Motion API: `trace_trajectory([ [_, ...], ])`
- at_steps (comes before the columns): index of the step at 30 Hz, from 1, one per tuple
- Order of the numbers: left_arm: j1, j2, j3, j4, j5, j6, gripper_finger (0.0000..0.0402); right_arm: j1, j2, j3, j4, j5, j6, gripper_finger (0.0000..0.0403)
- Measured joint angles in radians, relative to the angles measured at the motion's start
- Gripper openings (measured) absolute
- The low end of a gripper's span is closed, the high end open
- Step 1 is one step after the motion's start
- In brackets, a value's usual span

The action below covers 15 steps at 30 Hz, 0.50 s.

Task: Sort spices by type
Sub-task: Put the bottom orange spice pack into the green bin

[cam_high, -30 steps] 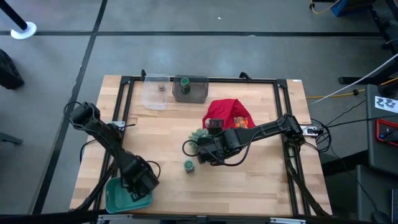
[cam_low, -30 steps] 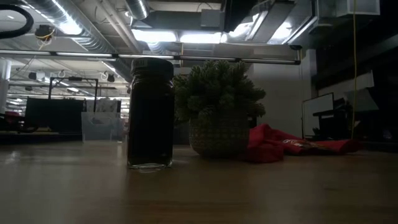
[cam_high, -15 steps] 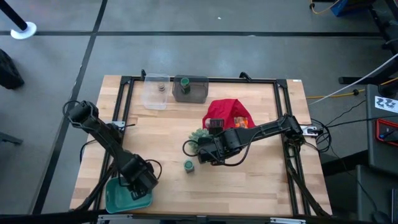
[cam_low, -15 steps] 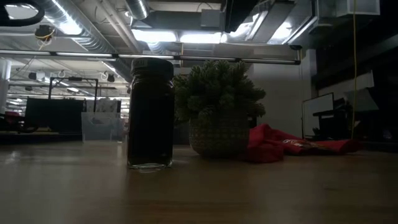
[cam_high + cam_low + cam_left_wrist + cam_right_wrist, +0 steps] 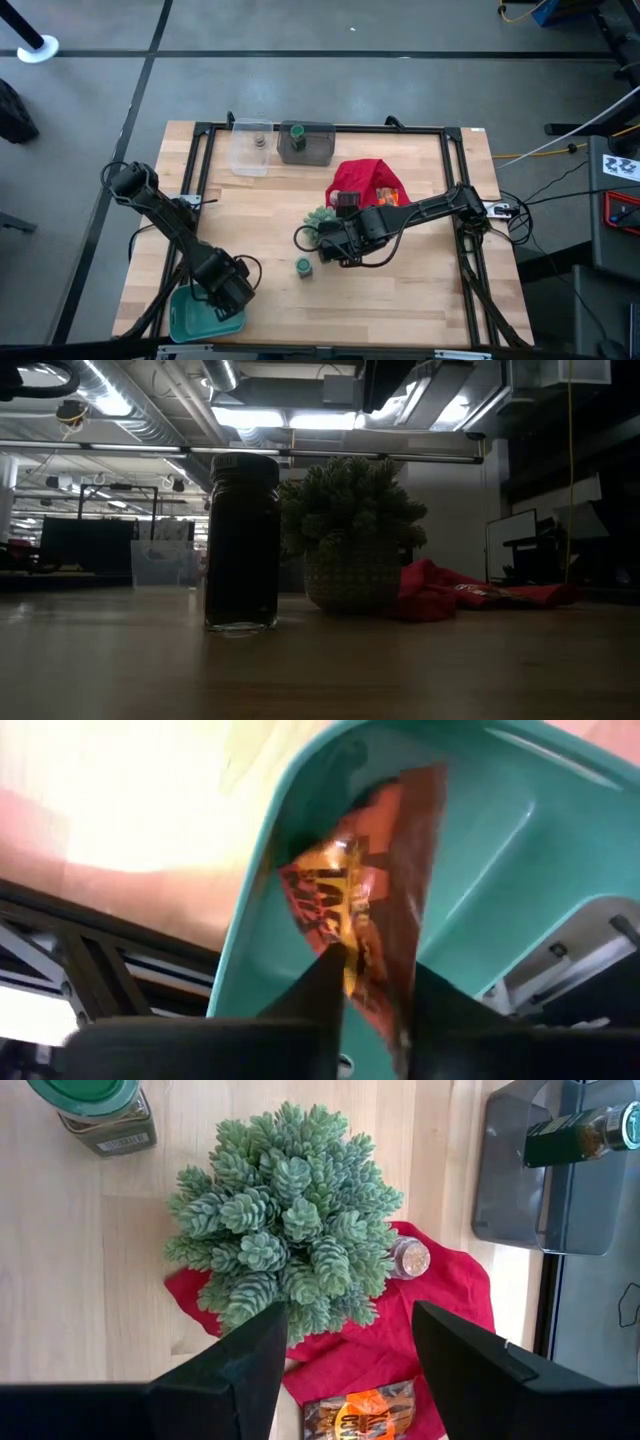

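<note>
Left end effector [image 5: 375, 982]: over teal tray [image 5: 185, 318] at counter [image 5: 260, 220] front-left, clamped on 1 orange-brown packet [image 5: 362, 900].
Right end effector [image 5: 350, 1342]: released, above plant [image 5: 285, 1215], mid-counter.
1 green-lid jar [image 5: 303, 266]: beside the plant.
1 packet [image 5: 365, 1415]: on red cloth [image 5: 440, 1310].

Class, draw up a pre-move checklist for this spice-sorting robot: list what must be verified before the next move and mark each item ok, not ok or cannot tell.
1. Left end effector shut on orange packet: ok.
2. Packet over the teal bin: ok.
3. Right end effector open, empty: ok.
4. Plant sits directly ahead of the right end effector, in its path: not ok.
5. Second packet and small jar lying on the red cloth, still unsorted: not ok.
6. Green-lidded jar upright on the table: ok.
</note>
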Motion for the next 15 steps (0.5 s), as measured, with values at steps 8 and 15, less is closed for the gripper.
trace_trajectory([
  [8, 0.0, -0.004, 0.0, 0.042, -0.018, -0.117, 0.0004, 0.0, 0.0, 0.0, -0.057, 0.0, 0.0, 0.0216],
  [15, -0.002, -0.065, 0.0, 0.081, -0.109, -0.273, 0.0002, 0.0, 0.0, 0.0, -0.071, 0.0, 0.0, 0.0216],
])
